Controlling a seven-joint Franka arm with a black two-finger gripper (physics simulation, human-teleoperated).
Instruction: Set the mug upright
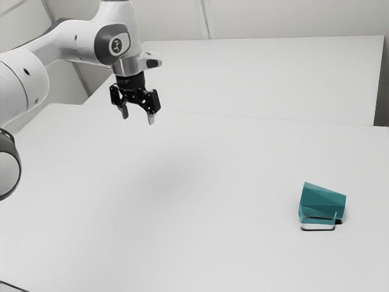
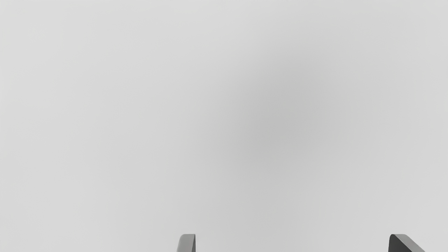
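My gripper, upper left of the exterior view, is above the table, fingers spread, nothing between them. Teal mug lies on its side on the table, lower right, well apart from me.

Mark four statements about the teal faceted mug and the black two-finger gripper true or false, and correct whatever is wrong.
1. The teal faceted mug lies on its side on the smooth white table. True.
2. The black two-finger gripper is shut on the mug. False: it is open, with nothing between its fingers.
3. The gripper hangs above the table. True.
4. The mug lies directly beneath the gripper. False: it lies well toward the exterior view's right.
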